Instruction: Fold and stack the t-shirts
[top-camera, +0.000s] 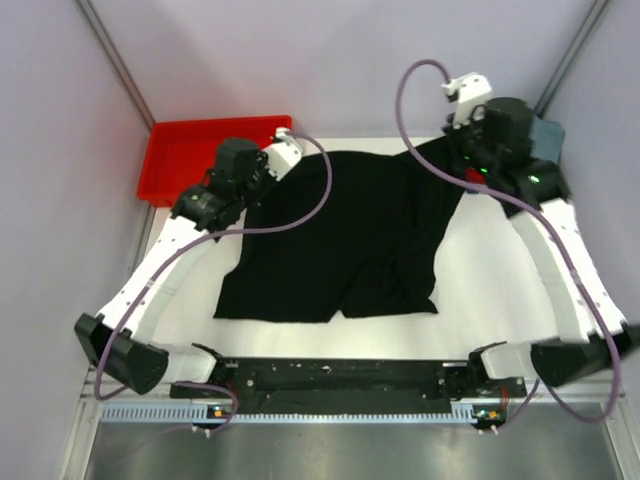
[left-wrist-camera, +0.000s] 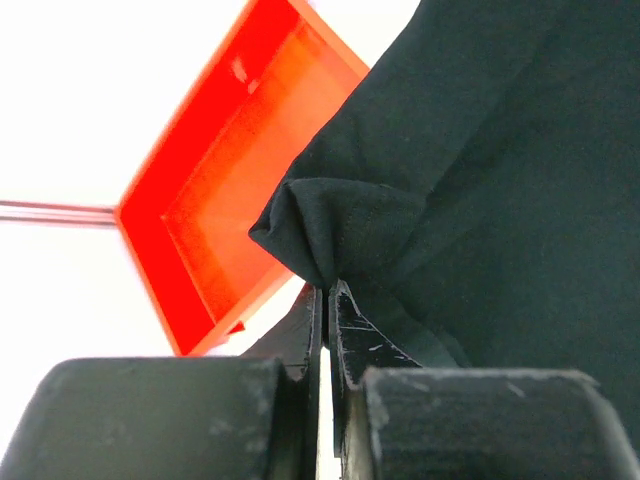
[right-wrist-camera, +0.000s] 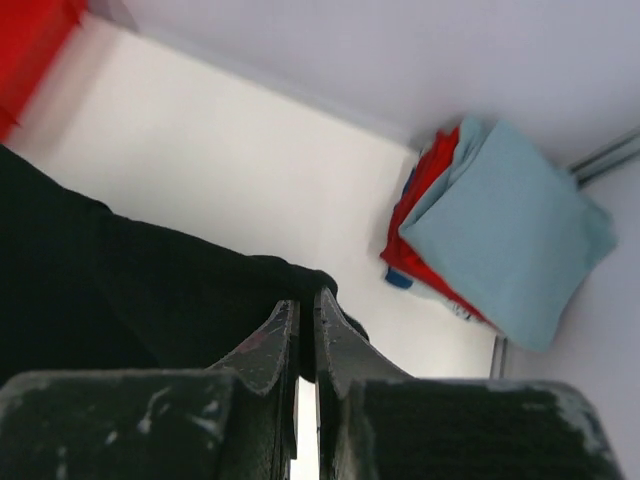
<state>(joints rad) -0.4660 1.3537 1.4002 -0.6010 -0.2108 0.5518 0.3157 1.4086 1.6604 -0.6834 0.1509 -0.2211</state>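
A large black t-shirt is held up in the air above the white table, its far edge lifted at both corners. My left gripper is shut on the shirt's far left corner; in the left wrist view the bunched cloth sits pinched at the fingertips. My right gripper is shut on the far right corner, and the black cloth shows clamped at the tips. A stack of folded shirts, grey-blue over red, lies at the far right corner, partly hidden in the top view.
A red plastic tray stands at the far left, just beyond the left gripper, and also shows in the left wrist view. Grey walls close in on three sides. A black rail with the arm bases runs along the near edge.
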